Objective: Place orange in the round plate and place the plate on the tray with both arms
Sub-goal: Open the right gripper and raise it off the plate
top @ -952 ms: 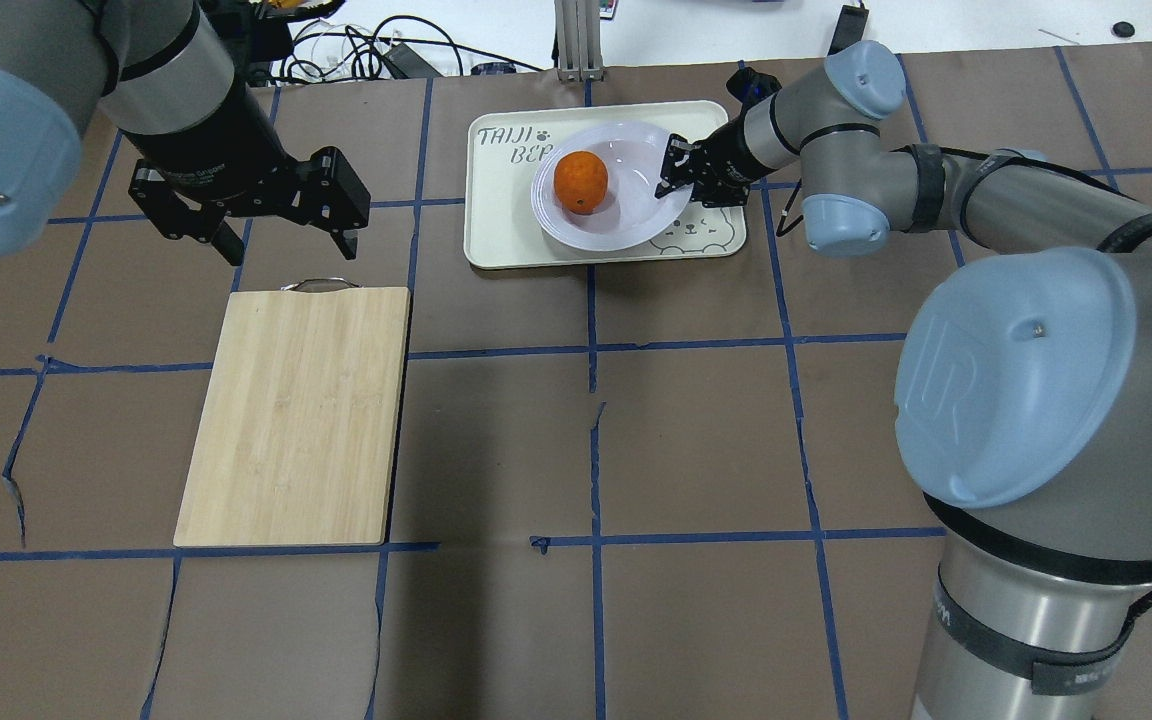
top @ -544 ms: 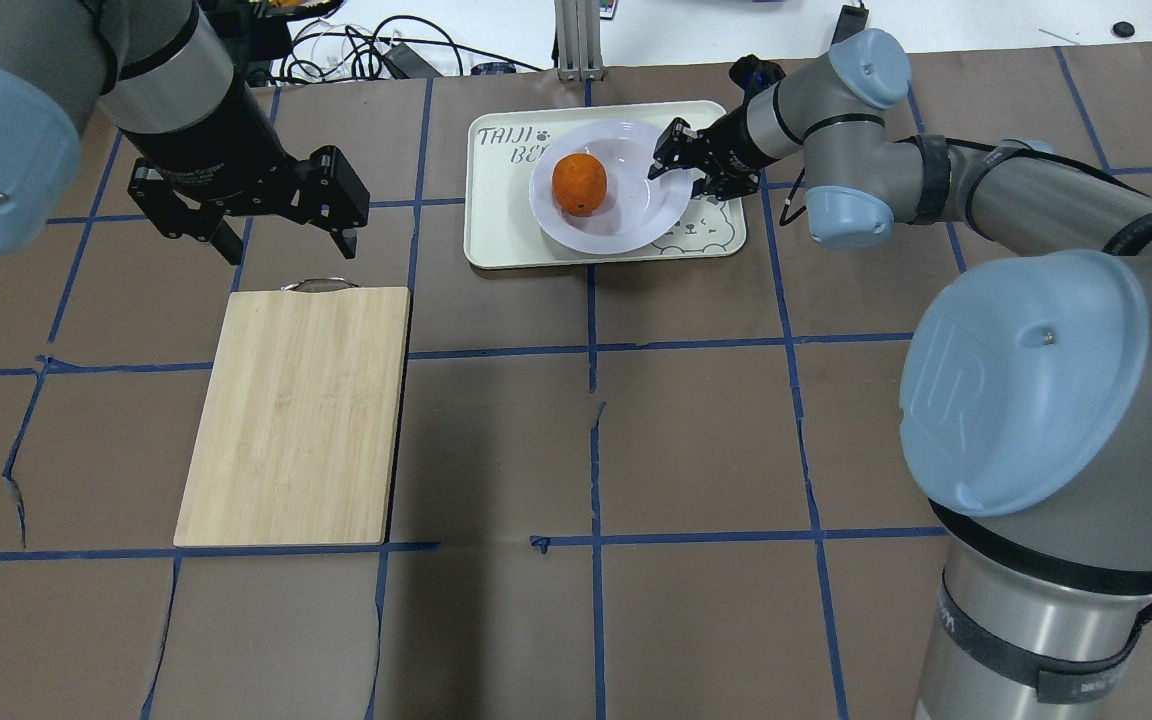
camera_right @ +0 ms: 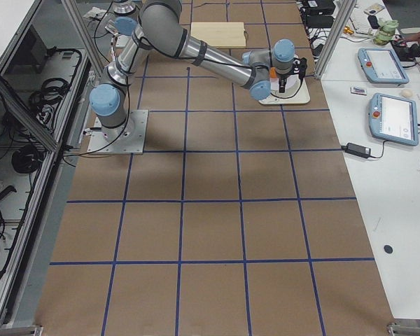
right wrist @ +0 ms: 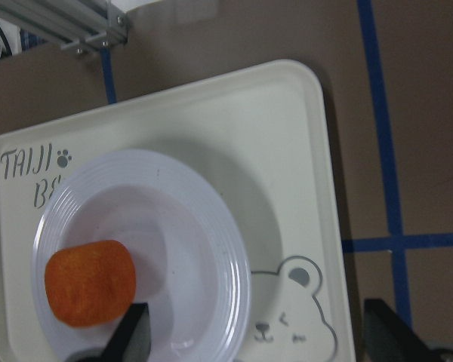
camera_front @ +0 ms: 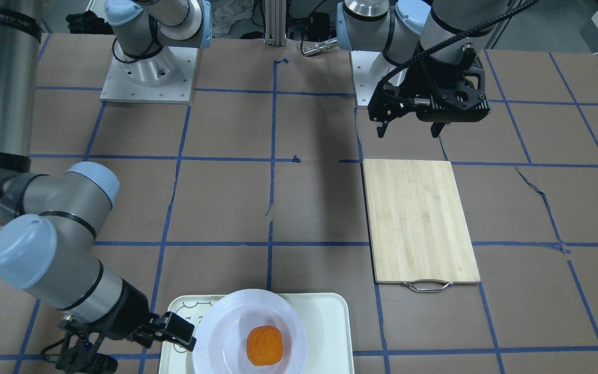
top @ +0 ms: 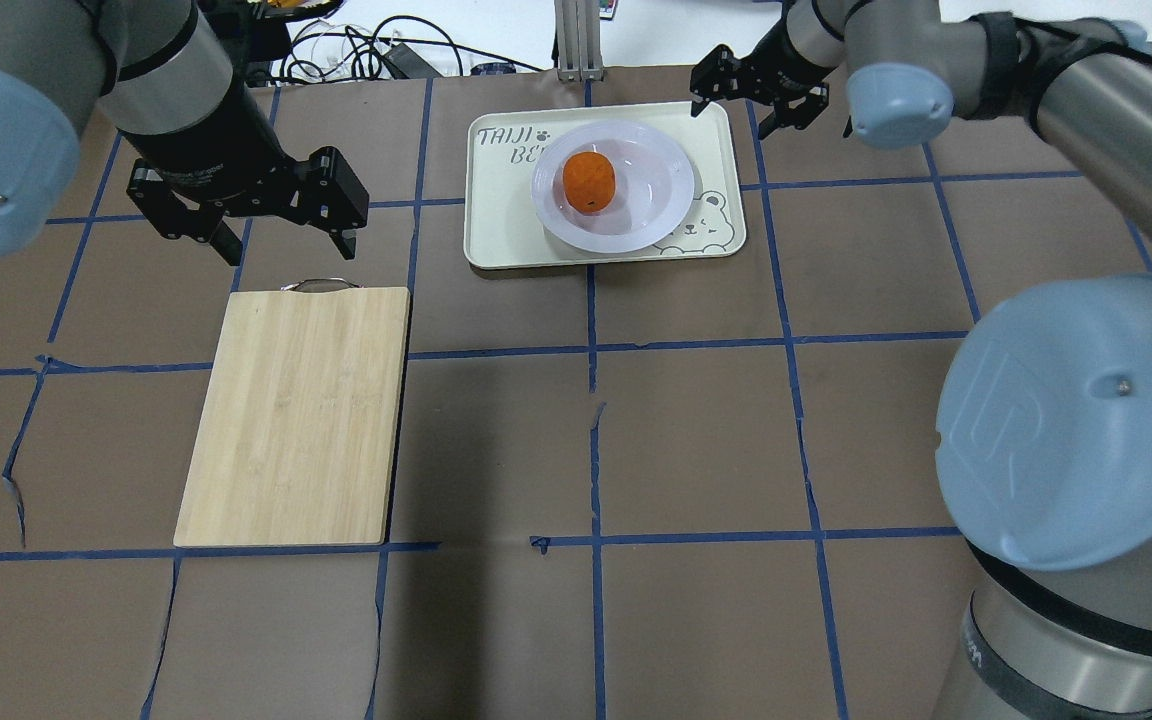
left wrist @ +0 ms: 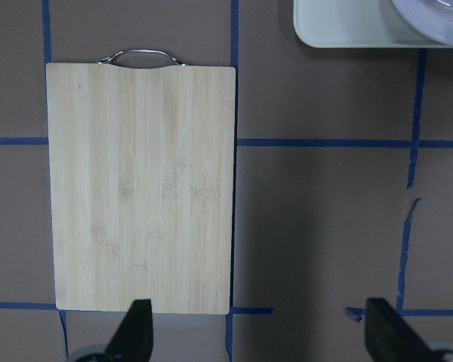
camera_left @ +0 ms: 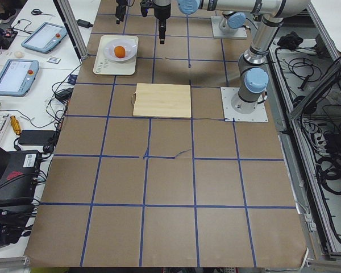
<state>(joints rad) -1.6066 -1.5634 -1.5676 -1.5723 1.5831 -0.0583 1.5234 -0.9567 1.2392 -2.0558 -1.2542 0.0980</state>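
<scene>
One table (top: pixel 696 450) | brown, blue tape grid (top: pixel 696 345) | cables (top: pixel 376 45) behind

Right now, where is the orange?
In the overhead view the orange sits in the round plate, left of its middle, and the plate rests on the tray at the table's far edge, near the centre.

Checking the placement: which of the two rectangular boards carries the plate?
The cream tray with the bear drawing holds the round plate, not the bamboo cutting board.
</scene>
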